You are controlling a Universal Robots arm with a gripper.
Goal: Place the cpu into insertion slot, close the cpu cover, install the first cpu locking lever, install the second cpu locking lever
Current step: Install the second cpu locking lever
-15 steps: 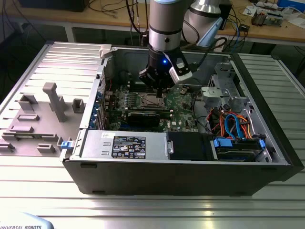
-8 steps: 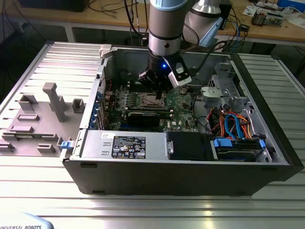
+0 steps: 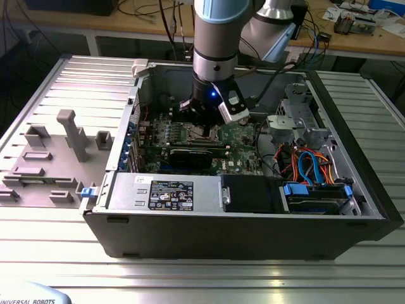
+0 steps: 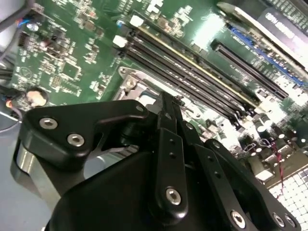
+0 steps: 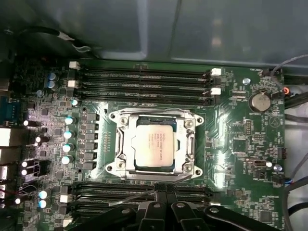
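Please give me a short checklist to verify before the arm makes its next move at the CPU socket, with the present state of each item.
1. cpu lies in the slot: ok, flat and square in the first wrist view.
2. cover down over the chip: ok, frame lies around it.
3. Levers latched: cannot tell; a thin silver lever sticks out beside the socket.
4. gripper near the socket edge: ok.
5. Fingers open or shut: shut.
6. Memory slots free of loose parts: ok.

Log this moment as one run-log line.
stage: cpu seating/cover | small silver-grey square cpu: lying in insertion slot | silver metal cpu cover frame: down around chip | black gripper: beside socket edge, holding nothing visible
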